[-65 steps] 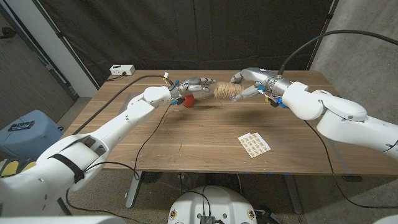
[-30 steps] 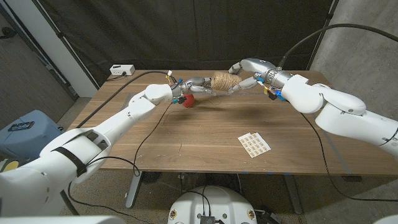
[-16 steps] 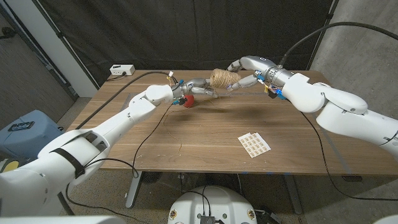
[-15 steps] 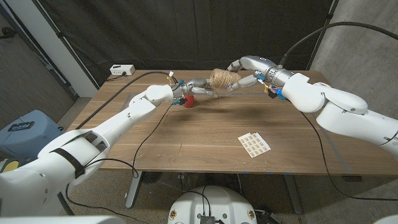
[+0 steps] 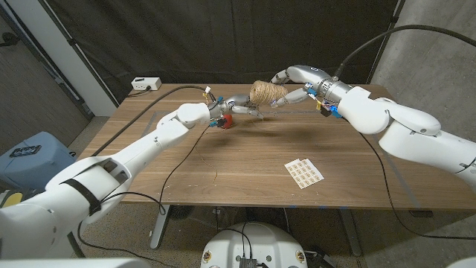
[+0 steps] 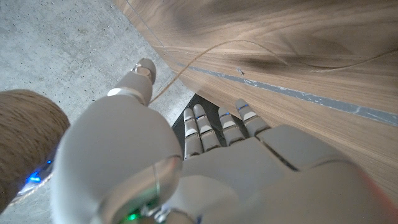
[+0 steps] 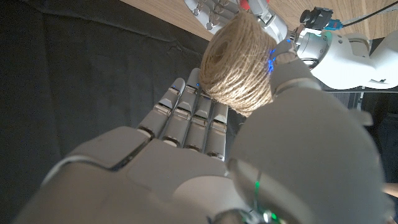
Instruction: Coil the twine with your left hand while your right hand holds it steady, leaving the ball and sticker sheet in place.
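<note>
My right hand (image 5: 291, 83) grips the spool of tan twine (image 5: 266, 92) between thumb and fingers and holds it off the table near the far edge. The right wrist view looks onto the spool (image 7: 239, 62) side-on in that grip. My left hand (image 5: 242, 104) reaches in just left of and below the spool, fingers straight and thumb apart. A loose strand (image 6: 186, 65) runs past the thumb (image 6: 140, 68) over the wood; no pinch is visible. The red ball (image 5: 224, 121) lies under the left wrist, partly hidden. Near the front right lies the sticker sheet (image 5: 305, 172).
The wooden table (image 5: 245, 167) carries a thin black cable (image 5: 177, 167) on its left half. A white power box (image 5: 146, 84) sits at the far left corner. A dark curtain hangs behind the table. A blue bin (image 5: 30, 158) stands on the floor at left.
My right hand has lifted the spool and carried it left toward my left hand, turning it. My left hand has shifted a little right, covering more of the red ball.
</note>
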Available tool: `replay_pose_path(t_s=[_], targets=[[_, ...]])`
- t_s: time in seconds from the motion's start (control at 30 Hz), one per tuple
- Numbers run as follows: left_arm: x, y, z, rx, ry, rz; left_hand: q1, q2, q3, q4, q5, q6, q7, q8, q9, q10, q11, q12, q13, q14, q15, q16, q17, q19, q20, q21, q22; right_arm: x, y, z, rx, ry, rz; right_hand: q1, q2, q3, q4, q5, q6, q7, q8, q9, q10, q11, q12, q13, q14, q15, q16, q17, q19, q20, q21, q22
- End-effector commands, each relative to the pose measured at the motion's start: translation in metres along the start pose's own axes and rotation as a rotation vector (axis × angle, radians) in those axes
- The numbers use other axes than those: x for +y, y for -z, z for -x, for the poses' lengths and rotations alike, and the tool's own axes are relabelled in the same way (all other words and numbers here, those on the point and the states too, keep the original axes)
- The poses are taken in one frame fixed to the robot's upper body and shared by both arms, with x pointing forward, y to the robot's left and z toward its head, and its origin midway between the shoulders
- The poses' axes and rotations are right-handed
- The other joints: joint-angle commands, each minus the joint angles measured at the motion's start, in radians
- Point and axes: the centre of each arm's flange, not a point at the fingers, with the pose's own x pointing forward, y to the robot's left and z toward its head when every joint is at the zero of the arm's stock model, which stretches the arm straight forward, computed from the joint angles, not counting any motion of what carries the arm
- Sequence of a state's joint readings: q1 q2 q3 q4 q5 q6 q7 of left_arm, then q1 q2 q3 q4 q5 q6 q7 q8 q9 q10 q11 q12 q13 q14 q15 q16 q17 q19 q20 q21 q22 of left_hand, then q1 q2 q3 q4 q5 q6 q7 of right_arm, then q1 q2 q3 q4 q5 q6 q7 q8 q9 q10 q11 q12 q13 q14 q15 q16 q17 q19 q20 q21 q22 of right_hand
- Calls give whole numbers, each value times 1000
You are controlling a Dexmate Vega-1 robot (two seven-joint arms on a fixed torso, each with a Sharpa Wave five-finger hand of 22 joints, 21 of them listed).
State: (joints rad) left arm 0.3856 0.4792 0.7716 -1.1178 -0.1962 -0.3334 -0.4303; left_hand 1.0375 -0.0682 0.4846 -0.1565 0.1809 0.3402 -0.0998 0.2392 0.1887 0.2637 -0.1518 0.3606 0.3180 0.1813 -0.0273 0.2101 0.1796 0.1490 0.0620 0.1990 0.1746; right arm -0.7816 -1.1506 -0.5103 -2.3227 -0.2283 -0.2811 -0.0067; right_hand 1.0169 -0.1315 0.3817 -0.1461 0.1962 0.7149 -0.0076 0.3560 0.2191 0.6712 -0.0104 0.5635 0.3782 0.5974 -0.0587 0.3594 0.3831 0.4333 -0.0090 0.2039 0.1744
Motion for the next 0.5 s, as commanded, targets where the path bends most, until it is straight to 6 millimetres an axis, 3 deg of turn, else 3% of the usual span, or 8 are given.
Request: replay_pose_path(t_s=[0.03,0.07,0.5], targets=[[-10,-5,-7,-13,-5,-14,18,0,-11,0,0,53,-28,12,4,51,-3,23,8,42,-14,11,3,24,-1,10,3,-2,2,-2,-6,6,-2,21,60,-3,-2,4,82,-72,1,4,112,-107,6,6,9,-133,1,3,4,-2,-1,3],[-11,-5,-7,-12,-4,-17,22,0,-14,0,0,76,-40,18,4,68,-5,29,10,50,-18,12,2,28,-3,9,3,-2,2,-3,-7,5,-4,21,61,-3,-2,4,82,-73,1,4,113,-108,6,5,9,-133,1,3,4,-2,-1,3],[-20,-9,-16,-18,-19,-24,47,16,-40,0,-2,196,-55,38,4,172,-14,56,20,133,-46,31,3,65,-5,13,3,-4,6,-6,-9,10,-2,24,65,-8,-2,3,84,-72,-1,5,114,-107,6,6,10,-133,4,8,4,-3,-1,3]])
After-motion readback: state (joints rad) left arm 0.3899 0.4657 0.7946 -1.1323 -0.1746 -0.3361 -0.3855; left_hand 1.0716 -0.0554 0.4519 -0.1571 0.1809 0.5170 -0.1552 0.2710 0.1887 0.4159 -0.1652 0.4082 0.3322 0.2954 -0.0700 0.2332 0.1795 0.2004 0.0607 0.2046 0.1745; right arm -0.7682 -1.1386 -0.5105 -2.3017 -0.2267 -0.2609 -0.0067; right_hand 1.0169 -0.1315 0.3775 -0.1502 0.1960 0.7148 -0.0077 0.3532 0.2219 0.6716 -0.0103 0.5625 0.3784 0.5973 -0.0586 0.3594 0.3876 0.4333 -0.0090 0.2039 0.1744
